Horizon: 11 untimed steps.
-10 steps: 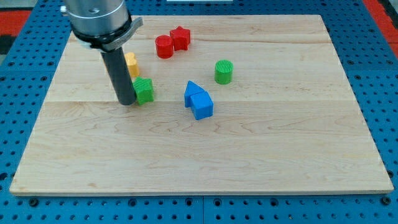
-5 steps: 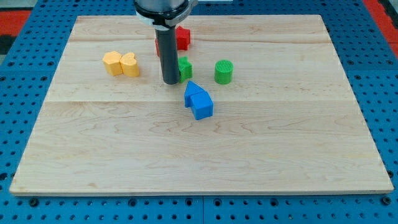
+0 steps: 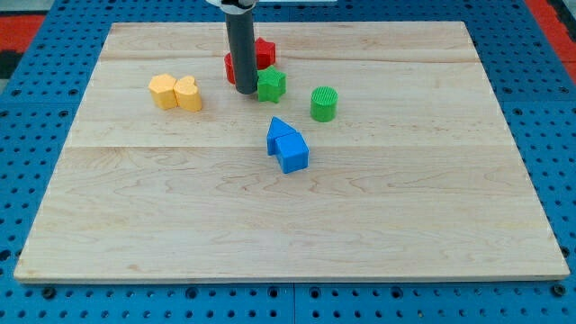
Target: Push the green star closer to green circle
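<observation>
The green star (image 3: 271, 85) lies on the wooden board, up and left of the green circle (image 3: 324, 103), with a small gap between them. My tip (image 3: 245, 91) stands just left of the green star, close to it or touching it. The rod rises from there and hides part of the red circle (image 3: 231, 67) behind it.
A red star (image 3: 263, 52) sits beside the red circle at the view's top. Two yellow blocks (image 3: 175, 92) lie together at the left. Two blue blocks (image 3: 286, 146) lie together below the green pair. The board's edge (image 3: 288, 274) runs along the bottom.
The green star has moved right and up from beside the yellow blocks to near the green circle. My tip followed it rightward, then shifted up slightly.
</observation>
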Available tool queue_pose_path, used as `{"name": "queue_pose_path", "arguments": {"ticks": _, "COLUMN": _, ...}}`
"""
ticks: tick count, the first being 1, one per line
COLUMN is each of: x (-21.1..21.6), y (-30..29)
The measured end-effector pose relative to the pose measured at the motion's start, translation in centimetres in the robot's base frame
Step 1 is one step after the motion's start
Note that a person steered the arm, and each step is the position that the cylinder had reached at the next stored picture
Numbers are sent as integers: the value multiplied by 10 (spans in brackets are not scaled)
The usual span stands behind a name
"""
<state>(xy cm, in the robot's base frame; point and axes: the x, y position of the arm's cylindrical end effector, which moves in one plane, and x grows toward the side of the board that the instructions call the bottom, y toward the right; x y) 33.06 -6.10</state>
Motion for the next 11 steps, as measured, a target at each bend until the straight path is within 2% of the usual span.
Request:
{"name": "queue_pose_path", "arguments": {"ticks": 1, "x": -2, "y": -25}}
{"name": "queue_pose_path", "arguments": {"ticks": 2, "x": -12, "y": -20}}
{"name": "queue_pose_path", "arguments": {"ticks": 4, "x": -22, "y": 4}}
{"name": "queue_pose_path", "arguments": {"ticks": 8, "x": 0, "y": 23}}
{"name": "queue_pose_path", "arguments": {"ticks": 11, "x": 0, "y": 69}}
